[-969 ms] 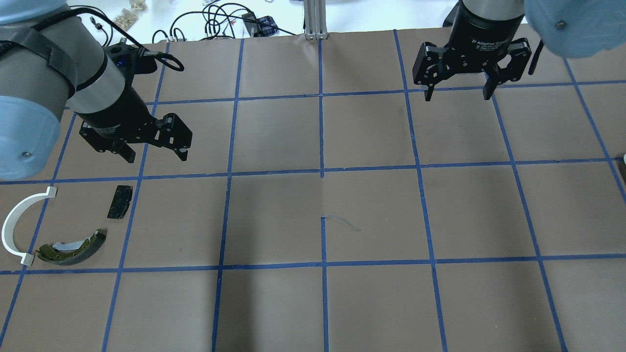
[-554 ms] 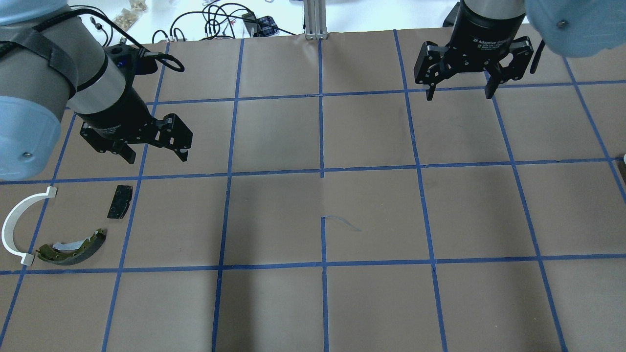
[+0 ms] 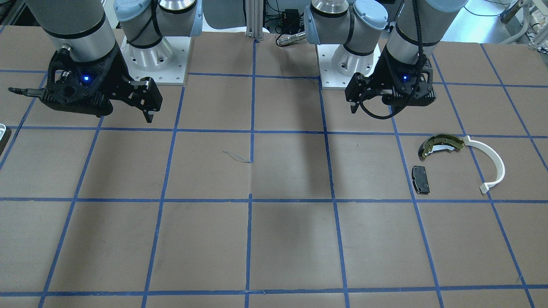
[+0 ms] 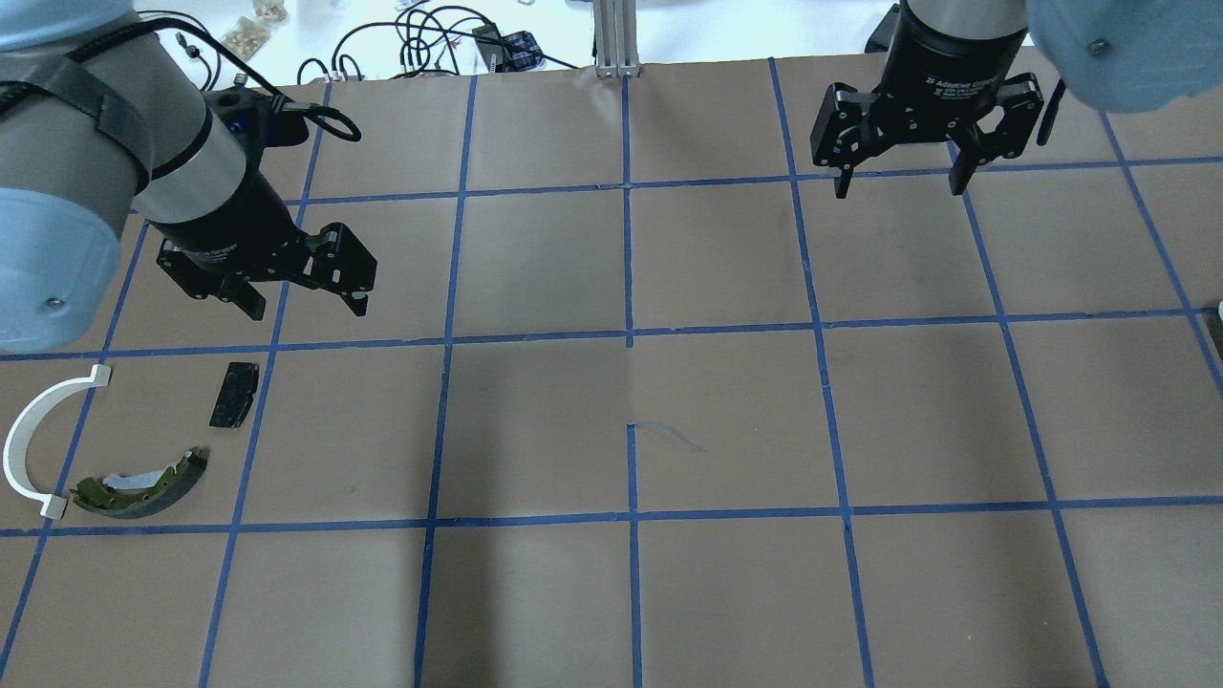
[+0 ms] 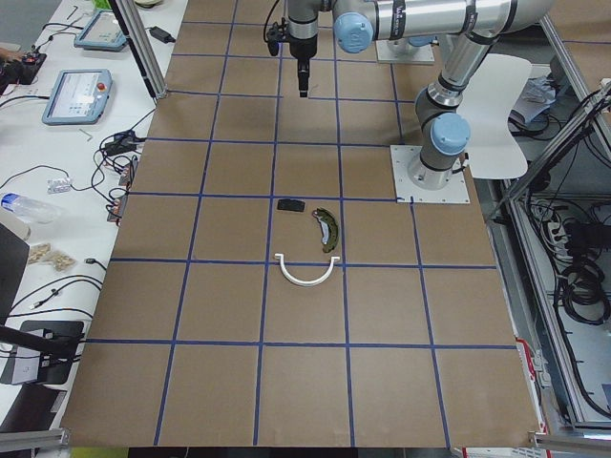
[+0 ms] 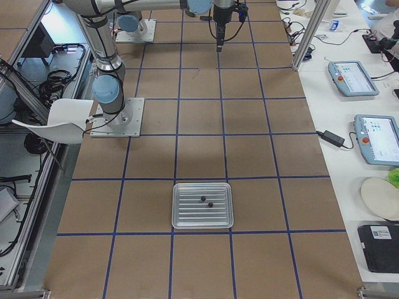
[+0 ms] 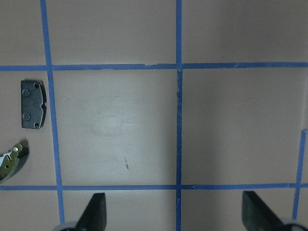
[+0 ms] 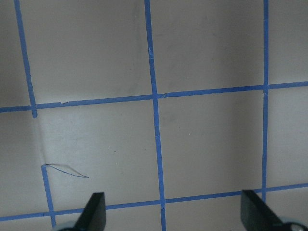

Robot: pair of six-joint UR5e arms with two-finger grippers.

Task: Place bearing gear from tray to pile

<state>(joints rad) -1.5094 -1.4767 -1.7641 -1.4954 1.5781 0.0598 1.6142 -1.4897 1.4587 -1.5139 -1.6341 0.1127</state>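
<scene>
The silver ribbed tray (image 6: 202, 215) holds two small dark round parts (image 6: 201, 199) (image 6: 210, 204); it shows whole only in the exterior right view, far from both arms. The pile lies at the table's left: olive brake shoe (image 4: 143, 475), white curved strip (image 4: 33, 435) and black pad (image 4: 234, 394). My left gripper (image 4: 306, 308) is open and empty, hovering just beyond the pad. Its wrist view shows the pad (image 7: 32, 104) and the shoe's tip (image 7: 9, 161). My right gripper (image 4: 898, 189) is open and empty above the far right of the table.
The table is brown paper with a blue tape grid (image 4: 631, 334). Cables and small items (image 4: 430, 43) lie past its far edge. A tray corner (image 3: 2, 132) just shows at the front-facing view's left edge. Tablets and a plate lie on a side bench (image 6: 374, 137).
The right gripper has drifted very slightly to the right. The left gripper and the pile have not visibly moved.
</scene>
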